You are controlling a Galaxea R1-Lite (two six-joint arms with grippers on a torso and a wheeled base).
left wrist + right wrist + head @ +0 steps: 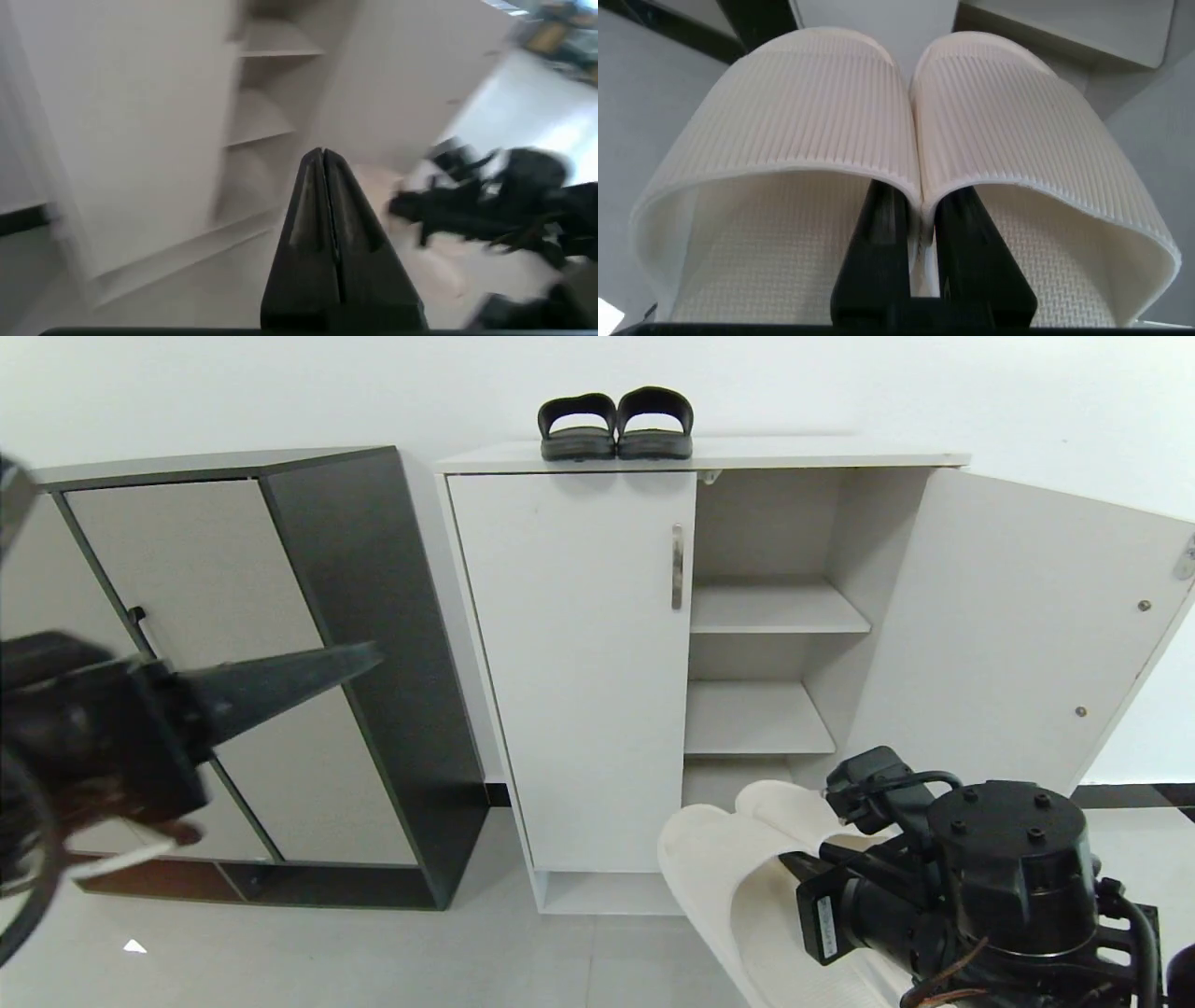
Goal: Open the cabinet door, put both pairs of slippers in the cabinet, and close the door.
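1. The white slippers (738, 859) hang as a pair low in front of the cabinet (794, 455), toes toward its open right half and not yet inside.
2. The right gripper (920, 201) has its fingers under the straps, pinching the two inner sides together. Grip looks fine; keep it firm so neither slipper slides out.
3. Step in hand, as I judge it, is inserting them. Bottom bay (728, 779) is nearest, lower shelf (756, 719) just above it. Go in level and straight, then let go once the soles rest.
4. Edges to watch are the shut door (579, 691) with its handle on one side and the open door (1008, 616) swung wide on the other. The pair looks close to the opening's width, so centre it.
5. Black slippers (616, 425) sit on the cabinet top, untouched.
6. Left gripper (369, 655) is pressed together, empty, raised well to the left before the dark cabinet (411, 728), out of the way.
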